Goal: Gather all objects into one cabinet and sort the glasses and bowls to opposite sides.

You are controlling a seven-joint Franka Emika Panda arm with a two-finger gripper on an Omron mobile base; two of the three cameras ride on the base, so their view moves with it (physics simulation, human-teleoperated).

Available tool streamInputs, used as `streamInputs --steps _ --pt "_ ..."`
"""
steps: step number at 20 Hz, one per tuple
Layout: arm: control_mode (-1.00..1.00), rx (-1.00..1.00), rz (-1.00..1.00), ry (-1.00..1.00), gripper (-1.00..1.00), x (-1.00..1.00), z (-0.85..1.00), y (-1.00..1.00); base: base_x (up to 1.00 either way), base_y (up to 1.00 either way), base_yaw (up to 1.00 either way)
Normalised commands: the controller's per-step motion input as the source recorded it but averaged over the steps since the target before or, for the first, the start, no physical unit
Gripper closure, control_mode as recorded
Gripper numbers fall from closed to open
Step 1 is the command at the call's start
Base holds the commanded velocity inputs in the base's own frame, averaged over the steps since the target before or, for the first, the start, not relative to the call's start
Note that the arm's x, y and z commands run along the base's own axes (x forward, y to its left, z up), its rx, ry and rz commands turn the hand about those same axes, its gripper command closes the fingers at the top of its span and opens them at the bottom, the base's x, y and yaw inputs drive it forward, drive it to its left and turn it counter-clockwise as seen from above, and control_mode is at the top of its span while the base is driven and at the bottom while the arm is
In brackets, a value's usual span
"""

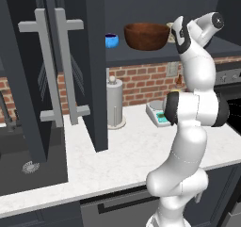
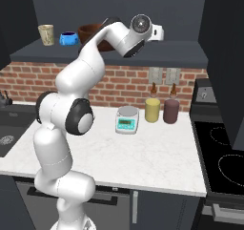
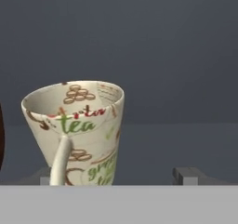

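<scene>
Kitchen, brick backsplash [image 2: 119, 83], cooktop [image 2: 224, 157], sink [image 1: 28, 167]

Flat, even rendered lighting with no glare, soft shadow under the open cabinet door [image 1: 89, 66] on the white counter [image 1: 136, 150], cabinet interior dim and grey, base views slightly soft, cup [image 3: 79, 130] print sharp up close, no visible edge distortion.

arm [image 2: 71, 109]: raised, reaching high | fingers [image 3: 186, 174]: spread apart

Red brick backsplash [image 2: 119, 83] behind white marble counter [image 2: 143, 152], black cooktop [image 2: 224, 160] alongside.
</scene>
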Motion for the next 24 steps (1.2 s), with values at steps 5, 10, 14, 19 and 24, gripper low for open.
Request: streamInputs --steps 5,10,14,19,24 --pt "-1.00 0.00 0.00 0.00 1.00 0.00 0.00 0.00 0.00 0.00 0.00" --pt "-1.00 0.00 0.00 0.00 1.00 0.00 0.00 0.00 0.00 0.00 0.00" --pt "-1.00 0.00 0.00 0.00 1.00 0.00 0.00 0.00 0.00 0.00 0.00" --pt "-1.00 0.00 0.00 0.00 1.00 -0.01 0.00 0.00 0.00 0.00 0.00" --pt "-1.00 0.00 0.00 -0.02 1.00 -0.35 0.00 0.00 0.00 0.00 0.00"
